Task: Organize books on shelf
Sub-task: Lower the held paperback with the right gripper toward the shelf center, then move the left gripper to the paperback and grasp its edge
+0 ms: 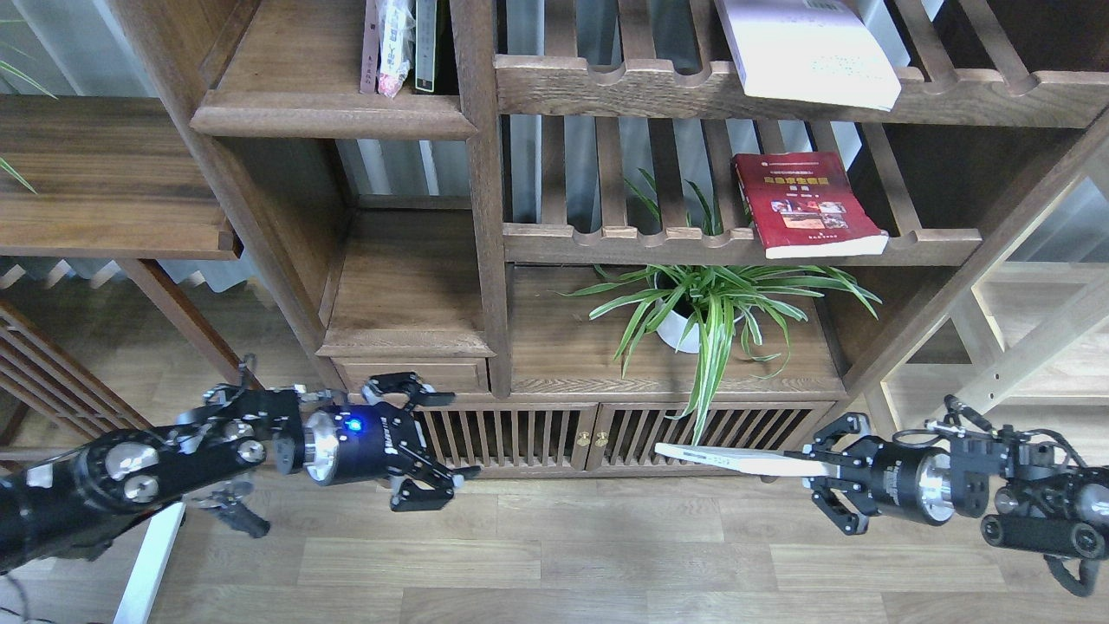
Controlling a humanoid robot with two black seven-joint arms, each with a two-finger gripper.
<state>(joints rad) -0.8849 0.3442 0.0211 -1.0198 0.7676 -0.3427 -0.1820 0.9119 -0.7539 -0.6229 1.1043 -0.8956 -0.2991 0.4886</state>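
Observation:
My right gripper is shut on a thin book, seen edge-on and white, held level in front of the low cabinet doors. My left gripper is open and empty, facing right at the cabinet's left door. A red book with a yellow title lies on the middle slatted rack. A white, pale pink book lies on the top slatted rack. The dark-brown shelf with a thick front lip is at the upper left, with a few thin books standing at its right end.
A potted spider plant stands on the cabinet top under the racks. A lower narrow bay sits above a small drawer. The slatted cabinet doors are behind both grippers. A pale wood unit is at the right.

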